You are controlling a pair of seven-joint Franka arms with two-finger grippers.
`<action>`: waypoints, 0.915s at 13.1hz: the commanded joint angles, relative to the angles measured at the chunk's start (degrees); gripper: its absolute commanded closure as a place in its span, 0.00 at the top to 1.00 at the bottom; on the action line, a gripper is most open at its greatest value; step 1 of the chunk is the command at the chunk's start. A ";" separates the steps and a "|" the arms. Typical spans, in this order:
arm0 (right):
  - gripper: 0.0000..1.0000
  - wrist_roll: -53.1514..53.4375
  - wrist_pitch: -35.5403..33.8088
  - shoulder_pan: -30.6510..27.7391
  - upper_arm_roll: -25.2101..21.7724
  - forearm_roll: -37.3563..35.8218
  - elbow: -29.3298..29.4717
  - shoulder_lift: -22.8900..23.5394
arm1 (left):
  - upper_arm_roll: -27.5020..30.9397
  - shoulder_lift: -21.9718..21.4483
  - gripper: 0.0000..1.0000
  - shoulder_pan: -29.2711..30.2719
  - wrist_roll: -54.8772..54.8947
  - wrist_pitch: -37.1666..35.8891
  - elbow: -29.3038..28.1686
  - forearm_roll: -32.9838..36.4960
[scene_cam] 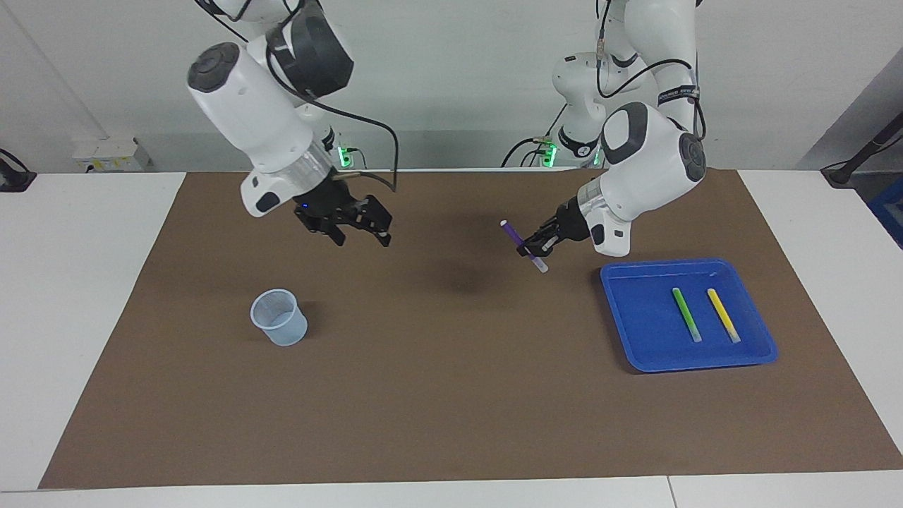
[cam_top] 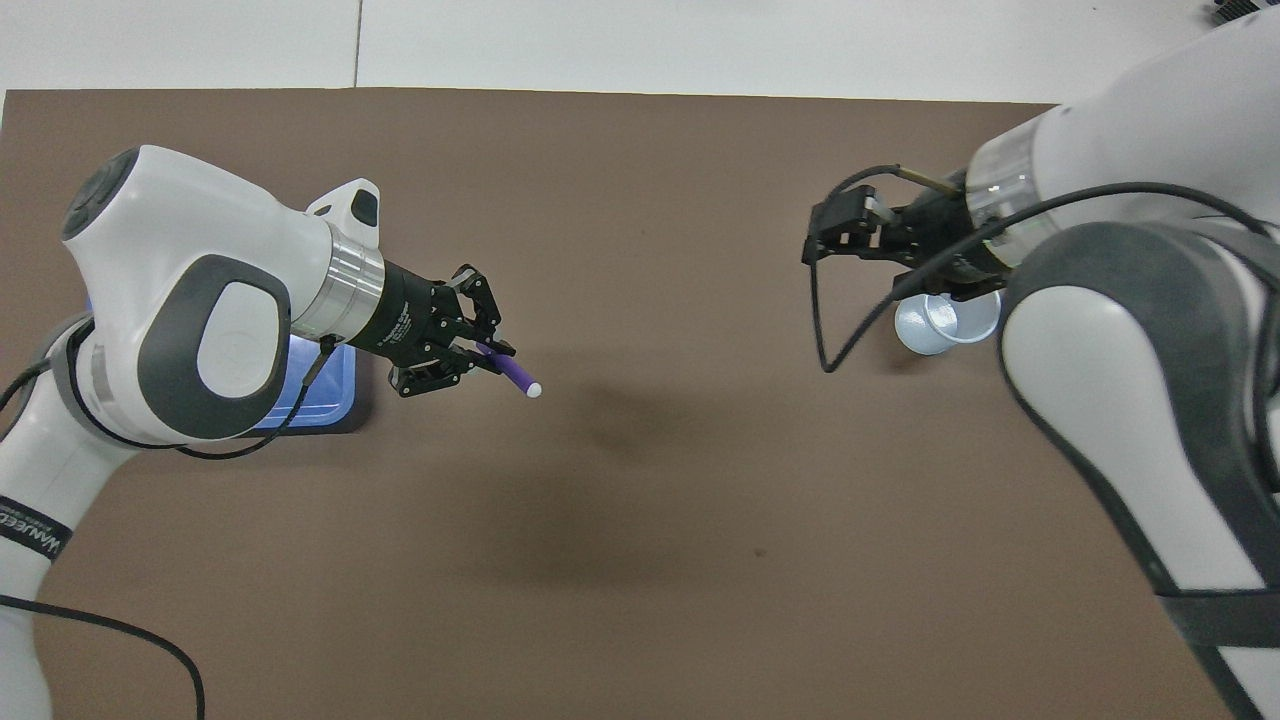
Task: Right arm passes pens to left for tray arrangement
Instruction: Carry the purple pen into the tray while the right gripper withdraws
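Left gripper [scene_cam: 534,245]: pinching purple pen [scene_cam: 523,246], raised over counter [scene_cam: 437,395] beside tray [scene_cam: 638,321].
Right gripper [scene_cam: 361,233]: spread, empty, above counter near cup [scene_cam: 279,317].
Tray: holds green pen [scene_cam: 686,314] and yellow pen [scene_cam: 723,315], side by side.

Even, bright light falls from above. Soft, blurred shadows lie on the brown mat [scene_cam: 451,395] under the raised arms, darkest near its middle. The blue tray [scene_cam: 635,331] casts a thin dark edge; the cup [scene_cam: 279,317] has a faint one. Both views are sharp, without glare.
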 commanded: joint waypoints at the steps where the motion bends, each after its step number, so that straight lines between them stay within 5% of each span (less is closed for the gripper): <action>1: 1.00 -9.98 -5.43 -5.48 0.73 -3.88 -1.41 -4.32 | 0.09 -3.13 0.00 0.72 5.42 -0.73 -3.76 2.67; 3: 1.00 -15.44 -8.51 -8.47 0.73 -6.79 -2.02 -5.99 | 0.18 -3.22 0.00 2.56 11.45 -0.30 -4.03 2.85; 7: 1.00 -22.83 -8.00 -12.34 0.73 -9.96 -10.27 -13.36 | 0.18 -3.05 0.00 3.88 28.26 3.04 -4.74 14.44; 12: 1.00 -22.94 -7.29 -12.52 0.73 -10.05 -9.85 -13.29 | 0.18 -2.17 0.00 6.42 37.66 8.31 -4.65 29.02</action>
